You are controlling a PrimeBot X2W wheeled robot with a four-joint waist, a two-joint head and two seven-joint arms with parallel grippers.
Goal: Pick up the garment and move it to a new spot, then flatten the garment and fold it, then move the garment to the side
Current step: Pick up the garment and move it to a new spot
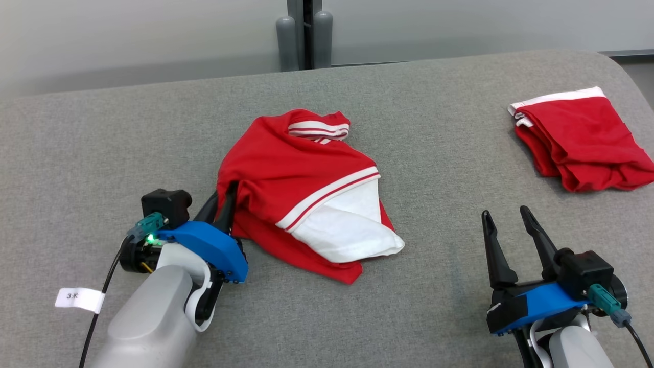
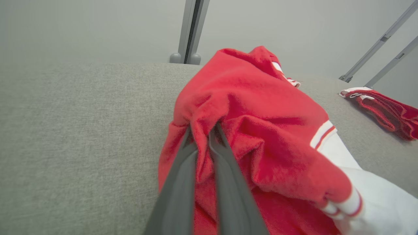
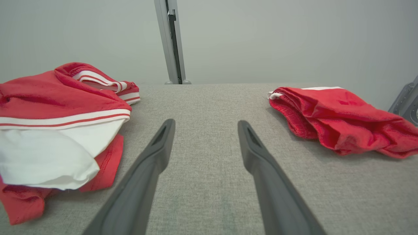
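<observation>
Grey fabric-covered tabletop (image 1: 102, 143), pale wall (image 1: 127, 36) and grey post (image 1: 305, 36) beyond far edge. Garment (image 1: 286, 168), red with white striped trim and white panel, crumpled about midway between left and right edges, partly folded over itself. Left end effector (image 1: 227, 197) clamped narrow on a red fold at garment's left side, cloth bunched between fingers (image 2: 183, 176). Right end effector (image 1: 506, 212) spread wide, holding nothing, toward near right corner, apart from garment. Second red garment (image 1: 577, 138), folded, near far right corner.
</observation>
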